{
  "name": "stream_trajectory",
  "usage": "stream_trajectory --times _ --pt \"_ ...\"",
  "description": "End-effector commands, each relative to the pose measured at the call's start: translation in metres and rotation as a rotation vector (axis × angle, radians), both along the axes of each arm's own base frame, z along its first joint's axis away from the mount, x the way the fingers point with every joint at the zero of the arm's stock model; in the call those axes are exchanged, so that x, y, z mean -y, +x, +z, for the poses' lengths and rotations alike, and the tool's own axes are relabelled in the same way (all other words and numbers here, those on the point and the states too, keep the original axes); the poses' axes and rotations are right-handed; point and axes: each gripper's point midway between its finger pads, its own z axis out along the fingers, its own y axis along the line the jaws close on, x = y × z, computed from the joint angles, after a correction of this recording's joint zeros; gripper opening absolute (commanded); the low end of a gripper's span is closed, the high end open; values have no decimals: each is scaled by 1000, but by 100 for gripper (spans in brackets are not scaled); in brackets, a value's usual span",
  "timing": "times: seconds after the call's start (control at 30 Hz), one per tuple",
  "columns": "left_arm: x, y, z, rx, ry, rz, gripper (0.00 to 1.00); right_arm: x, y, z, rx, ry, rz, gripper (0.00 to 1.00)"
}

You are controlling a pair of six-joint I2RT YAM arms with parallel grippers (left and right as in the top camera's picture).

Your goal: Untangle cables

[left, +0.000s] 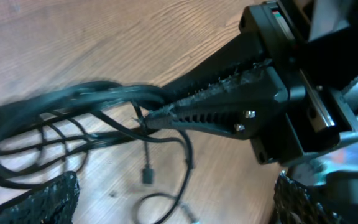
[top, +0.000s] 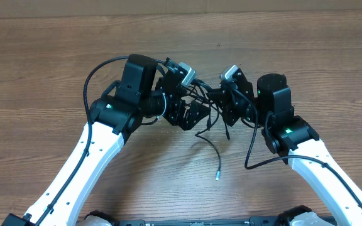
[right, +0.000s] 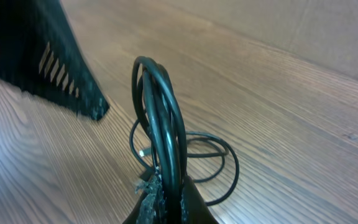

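Left arm [top: 99,135] comes in from the near-left corner. Left gripper [top: 192,115] is spread wide, hovering just beside the left side of the cables [top: 210,122]. In its wrist view both fingers [left: 55,202] sit at the bottom corners, with the strands running past beyond them. The cables are mid-table [top: 55,50], bunched between the two grippers. Several loops are gathered into one bundle that stands up off the wood, and a looser loop hangs in the air beside it. One strand trails toward the near edge and ends in a plug [top: 217,177] hanging above the table, apart from both arms. Right gripper [top: 227,105] is pinching that bundle, fingers pressed together on several strands at once. Can't tell how many. Right arm [top: 319,160] comes in from the near-right, with its own thicker wire [top: 251,154] hanging beside it.
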Motion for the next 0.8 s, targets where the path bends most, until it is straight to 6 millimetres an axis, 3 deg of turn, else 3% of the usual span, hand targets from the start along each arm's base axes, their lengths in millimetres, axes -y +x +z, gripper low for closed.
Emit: stream_trajectory --times 0.0,0.37,0.77 --pt "0 -3 10 -98 -55 83 100 -2 1 22 -31 109 -35 4" --pt "-11 17 9 -165 -64 278 100 28 17 25 -101 190 -142 4" --pt "-30 36 0 -108 19 411 99 9 1 54 -40 290 61 4"
